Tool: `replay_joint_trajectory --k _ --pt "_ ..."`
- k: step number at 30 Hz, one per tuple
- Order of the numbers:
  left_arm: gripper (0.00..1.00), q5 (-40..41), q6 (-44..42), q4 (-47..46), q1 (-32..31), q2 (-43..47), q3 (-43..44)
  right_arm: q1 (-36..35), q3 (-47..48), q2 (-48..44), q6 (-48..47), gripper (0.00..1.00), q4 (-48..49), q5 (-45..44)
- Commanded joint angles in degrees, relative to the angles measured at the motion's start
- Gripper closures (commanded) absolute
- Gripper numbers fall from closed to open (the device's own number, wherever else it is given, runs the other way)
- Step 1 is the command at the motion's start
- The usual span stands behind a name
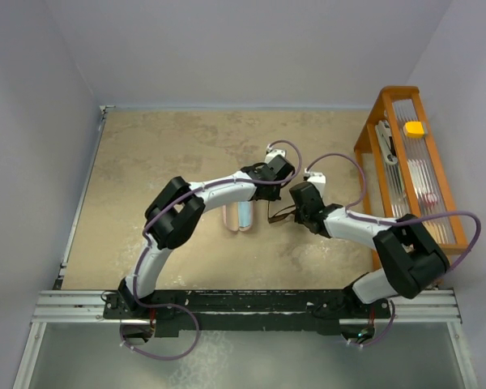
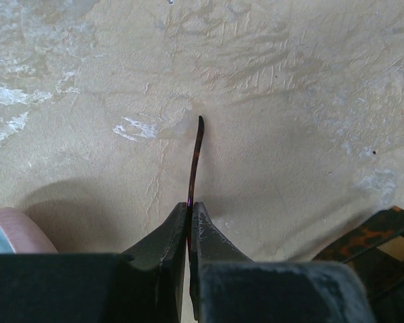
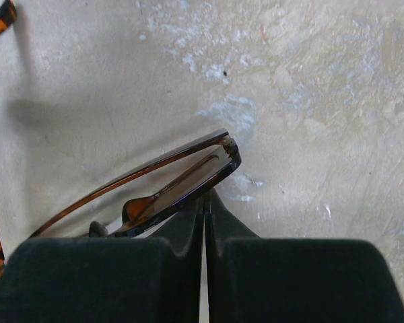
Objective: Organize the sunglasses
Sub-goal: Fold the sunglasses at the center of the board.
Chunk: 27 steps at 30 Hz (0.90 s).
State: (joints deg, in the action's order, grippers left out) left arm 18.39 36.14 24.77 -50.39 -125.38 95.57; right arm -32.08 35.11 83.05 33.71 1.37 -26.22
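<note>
The sunglasses hang between my two grippers, just right of the table's middle. Their frame is thin, dark brown and tortoise-patterned. My left gripper is shut on one slim temple arm, which sticks out past the fingertips above the tan tabletop. My right gripper is shut on the rim of a lens, and the other temple arm shows folded behind that lens. In the top view the left gripper and right gripper stand close together.
A pink oblong case with a light blue cloth in it lies just left of the grippers; its end shows in the left wrist view. An orange rack stands at the right edge and holds a yellow item.
</note>
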Motion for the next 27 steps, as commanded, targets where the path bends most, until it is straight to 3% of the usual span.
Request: replay_joint_trajectory --k 1,27 --pt "1.0 -0.8 -0.99 -1.87 -0.56 4.05 -1.31 0.65 4.02 2.19 0.15 1.0 2.51 -1.98" --pt "1.0 -2.8 1.01 -4.38 -1.29 6.95 -5.27 1.73 8.6 10.36 -1.25 1.0 8.71 5.0"
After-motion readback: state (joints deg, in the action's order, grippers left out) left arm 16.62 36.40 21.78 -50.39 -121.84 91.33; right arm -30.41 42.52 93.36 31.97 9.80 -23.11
